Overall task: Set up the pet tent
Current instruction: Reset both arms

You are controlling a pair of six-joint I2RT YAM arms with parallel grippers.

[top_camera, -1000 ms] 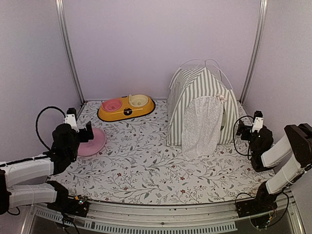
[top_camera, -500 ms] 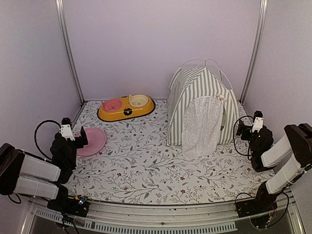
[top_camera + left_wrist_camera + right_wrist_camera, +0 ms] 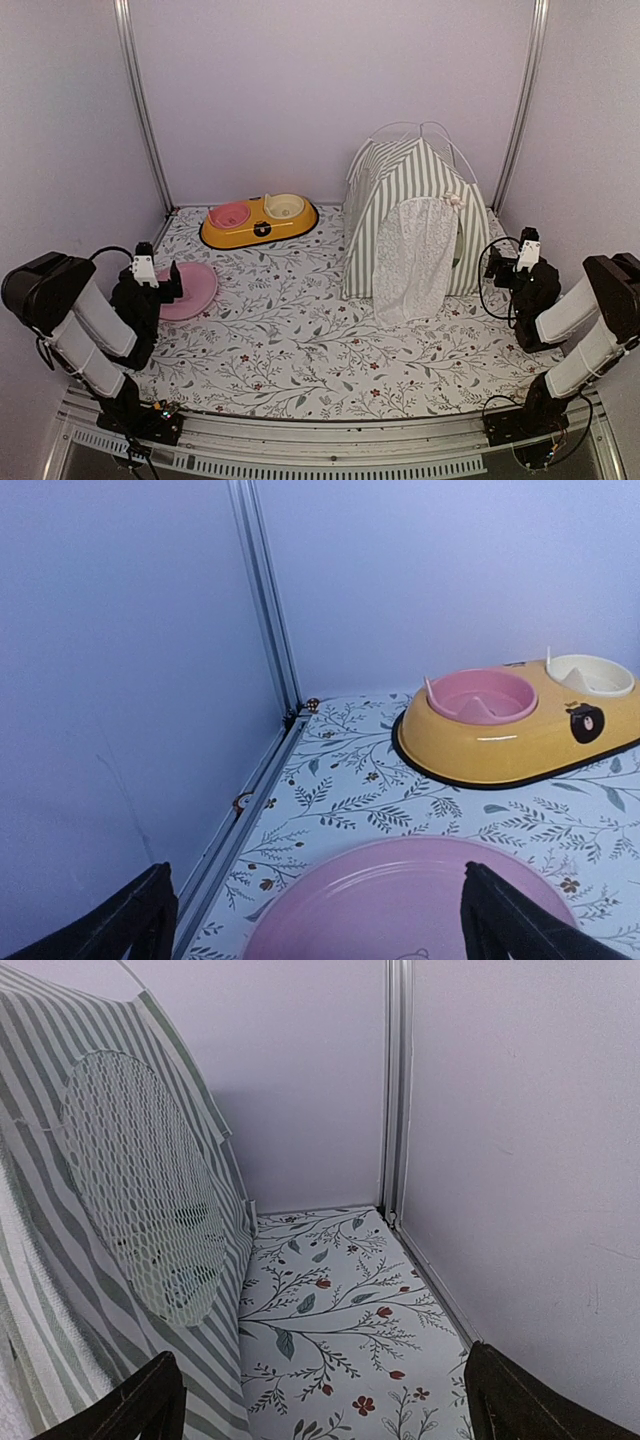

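Note:
The pet tent (image 3: 410, 215) stands upright at the back right of the floral table, green and white striped, its white lace curtain (image 3: 413, 260) hanging over the door and thin white poles (image 3: 425, 130) arching above its peak. In the right wrist view its side with the round mesh window (image 3: 140, 1190) fills the left. My right gripper (image 3: 497, 262) stands open just right of the tent, touching nothing. Far from the tent, my left gripper (image 3: 172, 282) is open at the near edge of a pink plate (image 3: 190, 290), with nothing between its fingers.
An orange double pet bowl (image 3: 258, 220) sits at the back left, also in the left wrist view (image 3: 520, 725). The pink plate (image 3: 410, 900) lies under the left gripper. Enclosure walls and metal posts (image 3: 140, 100) bound the table on three sides.
The left arm has folded up and back, and its gripper has drawn slightly toward the near left over the plate's edge. The right arm and the tent have not moved.

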